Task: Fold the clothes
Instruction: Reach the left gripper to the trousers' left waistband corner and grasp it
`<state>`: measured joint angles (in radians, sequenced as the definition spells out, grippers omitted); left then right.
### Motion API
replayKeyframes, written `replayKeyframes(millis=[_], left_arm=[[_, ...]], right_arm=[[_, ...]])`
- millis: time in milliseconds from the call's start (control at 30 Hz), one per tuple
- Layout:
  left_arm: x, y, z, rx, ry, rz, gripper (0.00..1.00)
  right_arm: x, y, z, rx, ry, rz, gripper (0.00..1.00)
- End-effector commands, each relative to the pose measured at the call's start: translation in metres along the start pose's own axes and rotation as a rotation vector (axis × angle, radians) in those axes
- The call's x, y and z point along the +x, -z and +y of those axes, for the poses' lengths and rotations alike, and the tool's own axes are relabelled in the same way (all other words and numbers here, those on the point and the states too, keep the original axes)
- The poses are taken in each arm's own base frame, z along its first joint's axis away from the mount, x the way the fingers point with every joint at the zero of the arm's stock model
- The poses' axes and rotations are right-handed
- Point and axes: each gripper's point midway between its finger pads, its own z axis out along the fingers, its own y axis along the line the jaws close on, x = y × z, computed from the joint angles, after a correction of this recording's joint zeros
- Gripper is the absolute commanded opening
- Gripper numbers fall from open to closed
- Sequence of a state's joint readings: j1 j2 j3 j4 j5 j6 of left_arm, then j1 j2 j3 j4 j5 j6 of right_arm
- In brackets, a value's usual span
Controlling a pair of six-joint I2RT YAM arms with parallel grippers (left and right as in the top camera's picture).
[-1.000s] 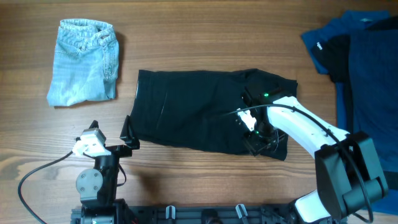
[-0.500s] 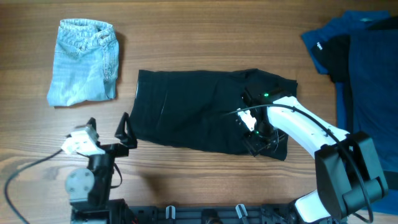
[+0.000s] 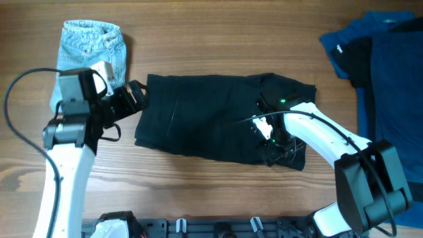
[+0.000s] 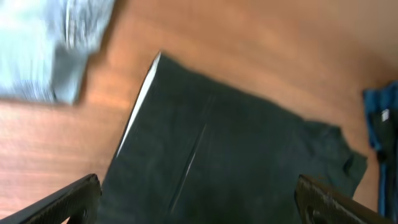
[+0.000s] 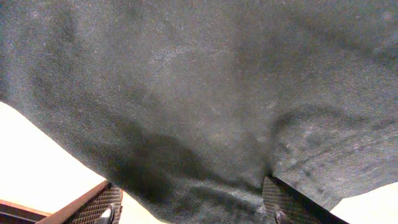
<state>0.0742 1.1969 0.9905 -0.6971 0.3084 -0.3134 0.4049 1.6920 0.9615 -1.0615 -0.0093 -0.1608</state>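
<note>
The black shorts-like garment [image 3: 211, 122] lies flat in the middle of the table, with a whitish edge at its left side. It fills much of the left wrist view [image 4: 242, 137] and the right wrist view [image 5: 199, 87]. My left gripper [image 3: 135, 98] is open and hovers at the garment's upper left corner, with its fingers [image 4: 198, 194] spread wide above the fabric. My right gripper [image 3: 274, 149] is down on the garment's lower right part. Its fingers [image 5: 189, 199] are apart, with bunched black fabric lying between them.
A folded light-blue denim garment [image 3: 86, 66] lies at the back left, partly under my left arm, and shows blurred in the left wrist view [image 4: 43, 50]. A pile of dark blue clothes [image 3: 386, 73] lies at the right edge. Bare wood surrounds the black garment.
My left arm has swung from the black garment's lower left corner up to its upper left corner. The right arm and the garment have not moved.
</note>
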Motion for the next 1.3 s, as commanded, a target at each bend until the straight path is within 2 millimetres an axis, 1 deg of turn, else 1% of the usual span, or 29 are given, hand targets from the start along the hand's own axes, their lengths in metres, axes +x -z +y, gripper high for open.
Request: replayKeyframes(millis=[0,133,200,267,333,400,467,567,733,800,867,1000,1067,1200,1267], left_arm=[[0.003,-0.013,0.002,0.009,0.03,0.051,1.0],[0.005,-0.019,0.005,0.001,0.036,0.069,1.0],[0.007,-0.024,0.012,-0.027,0.042,0.08,0.99],[0.012,-0.029,0.021,-0.069,0.069,0.106,0.96],[0.024,-0.039,0.03,-0.107,0.156,0.166,0.94],[0.037,-0.047,0.038,-0.139,0.201,0.229,0.81],[0.048,-0.054,0.045,-0.165,0.227,0.282,0.76],[0.064,-0.072,0.063,-0.234,0.269,0.352,0.76],[0.09,-0.095,0.084,-0.303,0.305,0.464,0.77],[0.099,-0.097,0.088,-0.319,0.315,0.5,0.77],[0.103,-0.095,0.089,-0.333,0.32,0.52,0.77],[0.106,-0.093,0.094,-0.358,0.317,0.524,0.8],[0.107,-0.092,0.098,-0.382,0.311,0.52,0.8],[0.108,-0.097,0.101,-0.378,0.306,0.504,0.79],[0.113,-0.098,0.103,-0.385,0.33,0.502,0.79]], right_arm=[[-0.002,-0.001,-0.002,0.013,-0.002,0.006,0.73],[-0.002,-0.001,-0.002,0.014,-0.002,0.003,0.74],[-0.002,-0.001,-0.002,0.014,-0.002,0.003,0.73],[-0.002,-0.001,-0.002,0.014,-0.002,0.003,0.74],[-0.002,-0.001,-0.002,0.014,0.0,0.003,0.74],[-0.003,-0.001,-0.002,0.014,0.0,0.003,0.75],[-0.003,-0.001,-0.002,0.014,0.0,0.003,0.75],[-0.003,-0.001,-0.002,0.014,0.0,0.003,0.75],[-0.002,-0.001,-0.002,0.014,-0.001,0.003,0.76],[-0.002,-0.001,-0.002,0.014,0.0,0.003,0.76],[-0.002,-0.001,-0.002,0.014,-0.001,0.003,0.76],[-0.003,-0.001,-0.002,0.014,-0.002,0.002,0.76],[-0.002,-0.001,-0.002,0.014,-0.002,0.003,0.77],[-0.002,-0.001,-0.002,0.014,-0.001,0.003,0.77],[-0.002,-0.001,-0.002,0.014,-0.001,0.003,0.77]])
